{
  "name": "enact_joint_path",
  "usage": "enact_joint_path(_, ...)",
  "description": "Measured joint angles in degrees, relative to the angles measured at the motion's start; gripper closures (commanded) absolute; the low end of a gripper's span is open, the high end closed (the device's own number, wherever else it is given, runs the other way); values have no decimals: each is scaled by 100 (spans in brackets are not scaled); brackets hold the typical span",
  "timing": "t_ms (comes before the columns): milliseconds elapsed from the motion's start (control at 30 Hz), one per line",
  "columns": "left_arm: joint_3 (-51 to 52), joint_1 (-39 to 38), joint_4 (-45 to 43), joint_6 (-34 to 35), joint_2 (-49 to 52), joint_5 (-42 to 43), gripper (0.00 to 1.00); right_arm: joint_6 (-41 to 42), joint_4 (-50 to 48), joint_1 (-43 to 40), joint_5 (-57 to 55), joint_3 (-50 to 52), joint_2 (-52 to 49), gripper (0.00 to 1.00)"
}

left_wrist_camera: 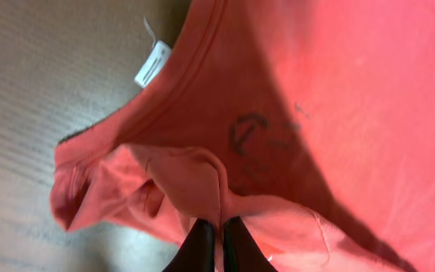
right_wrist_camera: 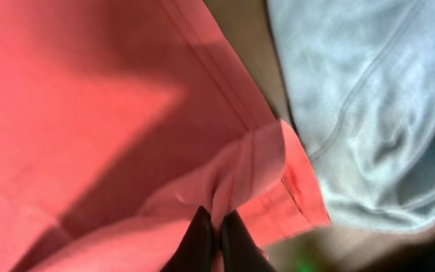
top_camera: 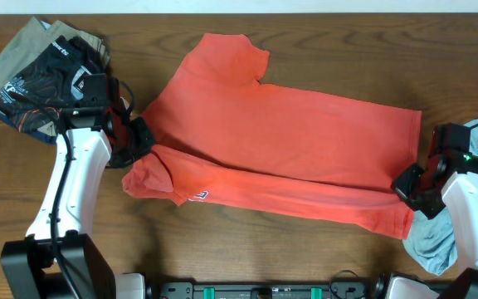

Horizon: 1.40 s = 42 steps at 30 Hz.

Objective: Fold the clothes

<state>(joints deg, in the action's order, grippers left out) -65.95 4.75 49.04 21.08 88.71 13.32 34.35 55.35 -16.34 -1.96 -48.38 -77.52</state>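
Across the middle of the tabletop [top_camera: 247, 257] lies the red T-shirt [top_camera: 289, 133]. It is spread flat, with its neck end toward 9 o'clock and its bottom hem toward 3 o'clock. One long strip on the 6 o'clock side looks laid over the rest. A tiny bit of pale print [top_camera: 198, 197] peeks out there.

At the 9 o'clock end sits the left tool [top_camera: 139, 139]. Its own camera shows two dark fingers [left_wrist_camera: 198, 245] pressed close, with a ridge of red cloth squeezed between them. The white label [left_wrist_camera: 152, 64] and the neck band are near, up toward 11 o'clock in that view. At the 4 o'clock corner sits the right tool [top_camera: 408, 184]. Its fingers [right_wrist_camera: 195, 242] pinch a fold of red cloth just beside the hem.

I think each tool holds one end of the same long side for a reason. Held that way, the cloth stays tight between them. Then both ends can go up and over together, and the fold comes out straight.

No box or basket shows in any view. The other clothes just rest in heaps on the wood. The pale blue-grey garment [top_camera: 438, 245] is bunched at 4 o'clock, just beside the red hem and partly under the right arm. A pile of tan and black clothes [top_camera: 44, 75] sits at 10 o'clock, out of the way.
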Motion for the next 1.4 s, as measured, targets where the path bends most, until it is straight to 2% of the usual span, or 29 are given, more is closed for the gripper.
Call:
enact_joint_path(33,0,0,-59,17,17,-17,65,-39,-179,0,-9,9,-28,65)
enact_joint_path(67,0,0,-105,0,24,-22,53,-52,-321,0,-26,9,-44,59)
enact_joint_path(100,0,0,-166,24,24,-50,41,-101,-555,0,-42,13,-66,58)
enact_joint_path(167,0,0,-243,28,24,-92,34,-251,-1056,0,-44,20,-81,58)
enact_joint_path(333,0,0,-306,57,24,-173,33,-675,-2087,2,-17,17,-81,75)
enact_joint_path(467,2,0,-459,57,24,-175,33,-1067,-2334,0,101,17,-96,76)
enact_joint_path(667,4,0,-1368,55,24,-168,32,-1329,-2406,2,164,17,-568,76)
enact_joint_path(867,4,-111,-1867,26,70,-168,33,-1421,-2496,0,173,17,-1279,83)
enact_joint_path(1200,4,-503,-1626,-35,686,-166,33,-1447,-2577,2,105,-116,-1985,86)
enact_joint_path(1267,4,-520,-1545,-35,693,-168,33,-1447,-2830,2,81,-151,-2065,87)
enact_joint_path(1400,4,-520,-1248,-33,693,-168,33,-1447,-3952,0,48,-271,-2426,87)
